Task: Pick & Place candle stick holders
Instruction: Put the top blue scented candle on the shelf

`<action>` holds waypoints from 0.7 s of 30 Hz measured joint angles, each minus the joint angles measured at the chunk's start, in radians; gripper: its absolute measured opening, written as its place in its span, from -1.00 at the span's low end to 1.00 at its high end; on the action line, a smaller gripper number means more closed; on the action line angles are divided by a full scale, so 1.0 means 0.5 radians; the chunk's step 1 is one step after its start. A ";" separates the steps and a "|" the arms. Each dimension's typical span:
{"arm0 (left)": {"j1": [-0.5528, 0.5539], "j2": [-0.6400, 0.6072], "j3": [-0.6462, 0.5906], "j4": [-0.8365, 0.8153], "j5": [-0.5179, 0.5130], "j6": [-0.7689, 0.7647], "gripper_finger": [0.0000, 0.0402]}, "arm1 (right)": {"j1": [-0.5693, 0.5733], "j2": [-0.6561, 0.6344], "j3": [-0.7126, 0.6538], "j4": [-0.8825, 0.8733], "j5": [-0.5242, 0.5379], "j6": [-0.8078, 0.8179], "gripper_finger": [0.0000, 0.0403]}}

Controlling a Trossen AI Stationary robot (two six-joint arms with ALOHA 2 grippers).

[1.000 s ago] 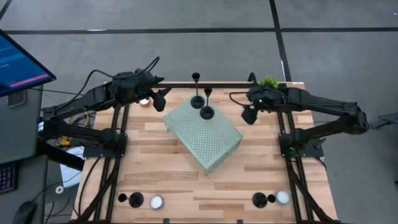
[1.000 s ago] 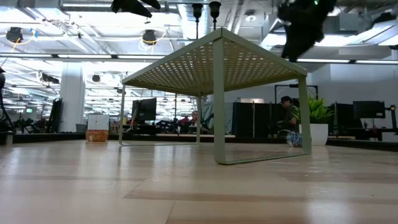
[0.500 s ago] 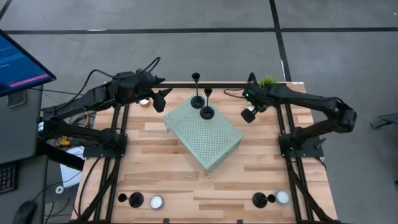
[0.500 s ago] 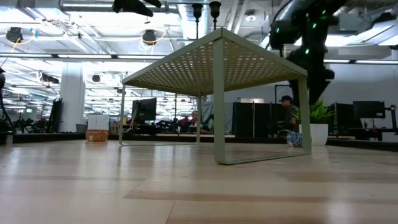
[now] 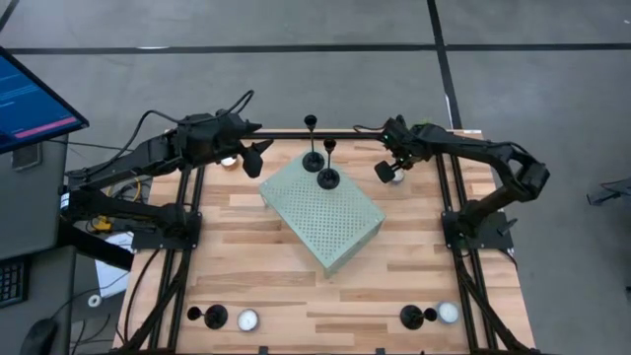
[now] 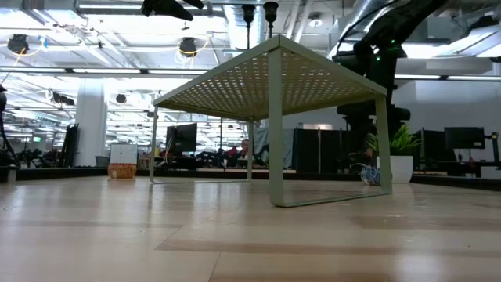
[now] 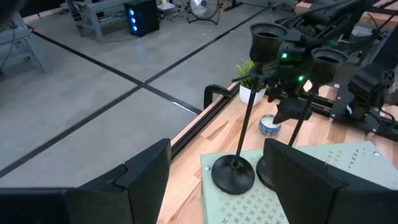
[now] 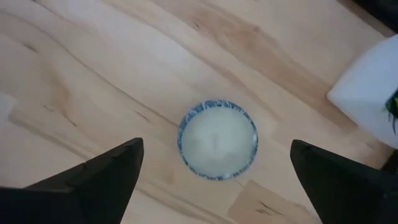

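Wooden desk [image 5: 246, 247] carries a pale green perforated stand [image 5: 323, 209] in its middle. Two black holders [image 5: 320, 163] stand upright on the far end of the stand, just beside each other; in the left wrist view their disc bases sit at the stand's edge. Two more holders wait at the near edge of the desk, one on the left [image 5: 213, 317] and one on the right [image 5: 413, 317], each just beside a white candle [image 5: 246, 319].

Right tool [image 5: 386, 171] hangs over a small candle [image 8: 217, 140] at the far right, near the potted plant [image 5: 427, 129]; its fingers are spread wide on either side and hold nothing. Left tool [image 5: 258, 156] hovers at the far left, beside the stand, with its fingers apart and empty.
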 joint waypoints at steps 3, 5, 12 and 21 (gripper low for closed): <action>0.000 0.000 0.000 0.003 0.000 -0.005 0.29 | -0.002 0.043 0.000 0.032 0.001 -0.015 0.96; 0.000 0.000 0.000 0.004 0.000 -0.006 0.29 | -0.002 0.084 0.000 0.055 0.001 -0.016 0.96; 0.000 0.000 0.000 0.005 -0.001 -0.006 0.29 | -0.055 0.143 -0.179 0.217 -0.050 -0.021 0.96; 0.000 0.000 0.000 0.019 -0.014 -0.006 0.29 | -0.069 0.146 -0.372 0.547 -0.201 -0.018 0.95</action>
